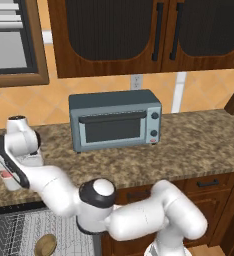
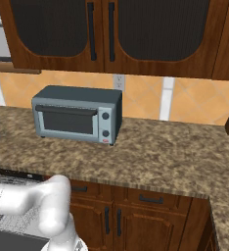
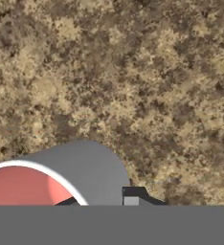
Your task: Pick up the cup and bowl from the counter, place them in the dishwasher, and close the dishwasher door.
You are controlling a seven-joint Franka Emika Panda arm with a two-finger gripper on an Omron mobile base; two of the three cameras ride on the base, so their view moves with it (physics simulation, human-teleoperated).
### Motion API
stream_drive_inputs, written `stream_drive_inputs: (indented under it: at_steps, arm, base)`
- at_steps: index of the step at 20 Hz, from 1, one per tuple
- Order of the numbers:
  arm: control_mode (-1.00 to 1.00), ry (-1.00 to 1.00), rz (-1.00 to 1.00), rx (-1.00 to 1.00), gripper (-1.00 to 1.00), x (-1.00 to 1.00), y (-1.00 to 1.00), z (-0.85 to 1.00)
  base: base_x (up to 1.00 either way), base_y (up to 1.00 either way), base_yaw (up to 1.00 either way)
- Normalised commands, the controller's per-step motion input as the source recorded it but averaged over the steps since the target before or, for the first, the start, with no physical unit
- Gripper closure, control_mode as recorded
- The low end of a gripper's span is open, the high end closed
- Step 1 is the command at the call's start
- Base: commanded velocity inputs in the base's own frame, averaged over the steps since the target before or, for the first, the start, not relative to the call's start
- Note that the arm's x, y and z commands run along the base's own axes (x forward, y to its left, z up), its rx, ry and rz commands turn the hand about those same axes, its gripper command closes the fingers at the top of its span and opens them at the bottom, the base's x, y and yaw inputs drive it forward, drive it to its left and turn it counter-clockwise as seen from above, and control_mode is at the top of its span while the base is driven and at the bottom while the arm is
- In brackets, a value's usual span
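The cup (image 3: 47, 182) stands on the counter (image 3: 133, 86) right under the hand, with the gripper (image 3: 99, 200) closed on its thin rim; it looks light, stiff and smooth, so the wall is the place to pinch. The left base view shows the bowl (image 1: 45, 244) lying in the dishwasher (image 1: 19, 230).

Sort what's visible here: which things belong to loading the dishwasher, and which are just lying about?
Part of the job:
- cup, on the counter, gripped at its rim
- gripper, shut on the cup
- bowl, already in the dishwasher

Just lying about:
- toaster oven
- upper cabinets
- wall socket
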Motion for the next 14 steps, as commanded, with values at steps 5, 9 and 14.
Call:
stream_drive_inputs:
  at_steps: [5,9,14]
  arm:
    - [-1.00,-0.12,-0.08,0.02,1.00,-1.00,-0.57,-0.29]
    - [-1.00,-0.01,-0.11,0.00,1.00,-1.00,-0.56,-0.44]
    - [-1.00,-0.05,-0.14,-0.03,1.00,-0.59,-0.52,-0.78]
  base:
    - [0.00,0.00,0.00]
    - [0.00,0.00,0.00]
    - [0.00,0.00,0.00]
